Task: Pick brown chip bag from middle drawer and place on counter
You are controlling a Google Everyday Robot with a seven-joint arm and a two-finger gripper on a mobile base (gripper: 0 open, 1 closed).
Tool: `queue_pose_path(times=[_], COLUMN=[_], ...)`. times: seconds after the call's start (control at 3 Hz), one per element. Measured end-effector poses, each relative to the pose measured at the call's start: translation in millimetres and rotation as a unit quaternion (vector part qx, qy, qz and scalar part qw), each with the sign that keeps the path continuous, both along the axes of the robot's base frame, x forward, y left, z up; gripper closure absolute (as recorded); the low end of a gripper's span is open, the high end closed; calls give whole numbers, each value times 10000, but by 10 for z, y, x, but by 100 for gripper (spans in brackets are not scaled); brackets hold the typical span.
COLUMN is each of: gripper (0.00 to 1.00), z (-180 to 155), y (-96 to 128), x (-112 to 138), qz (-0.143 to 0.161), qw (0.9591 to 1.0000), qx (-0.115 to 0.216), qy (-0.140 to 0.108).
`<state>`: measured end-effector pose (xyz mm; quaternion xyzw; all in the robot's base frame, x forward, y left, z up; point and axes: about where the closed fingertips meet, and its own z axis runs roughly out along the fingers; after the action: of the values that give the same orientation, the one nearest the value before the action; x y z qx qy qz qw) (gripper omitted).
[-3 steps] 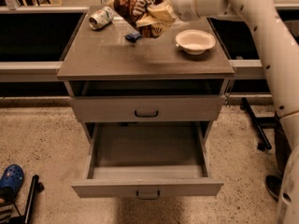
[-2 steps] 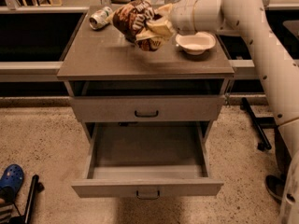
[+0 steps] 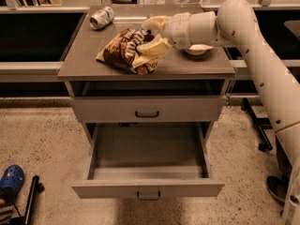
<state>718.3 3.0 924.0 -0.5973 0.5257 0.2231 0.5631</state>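
The brown chip bag (image 3: pixel 127 50) lies on the counter (image 3: pixel 89 55), near its middle front, touching the slab. My gripper (image 3: pixel 153 35) reaches in from the right and is opening at the bag's right end, one finger above it and one finger (image 3: pixel 154 48) across its front. The middle drawer (image 3: pixel 147 189) is pulled fully out below, and its floor is bare.
A crushed can (image 3: pixel 101 18) lies at the counter's back left. A white bowl (image 3: pixel 199 50) sits at the right, mostly behind my wrist. The drawer front above (image 3: pixel 146 109) is closed. A blue shoe (image 3: pixel 10 179) and a dark pole (image 3: pixel 30 200) lie on the floor at left.
My gripper has carried the bag from above the counter's back down and forward. The bag now rests on the counter top.
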Motion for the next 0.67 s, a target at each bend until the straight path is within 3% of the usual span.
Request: queue_pose_path(times=[0.33, 0.67], gripper=[0, 0], z=[0, 119], y=[0, -56], x=[0, -66], qz=[0, 65], qw=[10000, 9999], qx=[0, -63], qy=[0, -44])
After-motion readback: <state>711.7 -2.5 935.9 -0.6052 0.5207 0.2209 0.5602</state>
